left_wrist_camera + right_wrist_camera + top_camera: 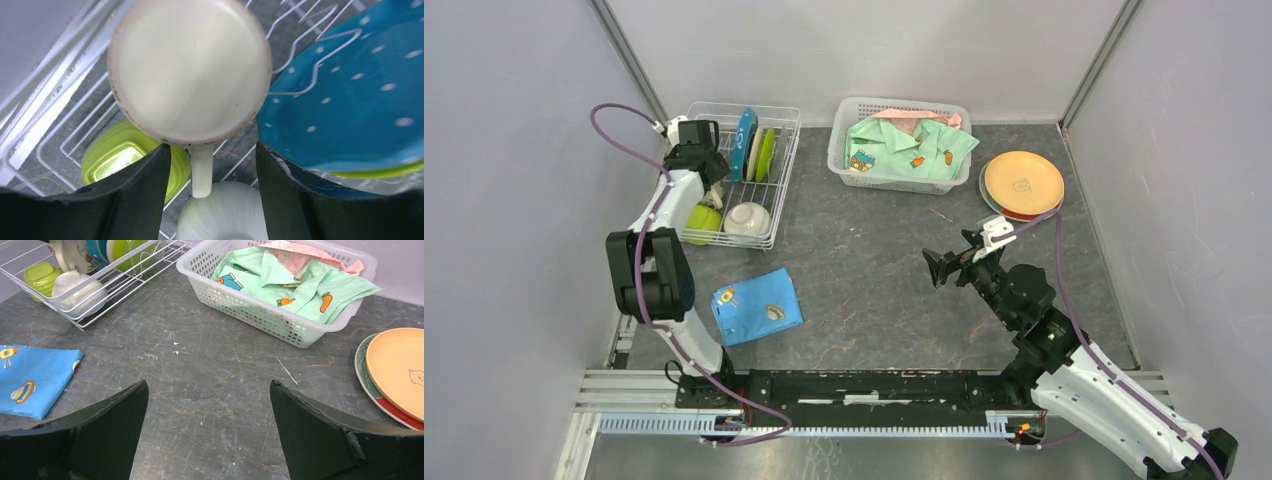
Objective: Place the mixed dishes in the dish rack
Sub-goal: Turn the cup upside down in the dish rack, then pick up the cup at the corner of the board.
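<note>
Racking the mug [190,70] is judged nearly done, with the left hand [212,148] spread apart astride its handle [201,172], so a straight withdrawal is called for.

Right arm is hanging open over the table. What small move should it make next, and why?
Probably swing the right end effector to its right, toward the orange plate. Its jaws are open and empty, and that plate lies outside the dish rack. The left end effector hangs open over a cream mug at the rack, so the plate looks like the right arm's job.
</note>
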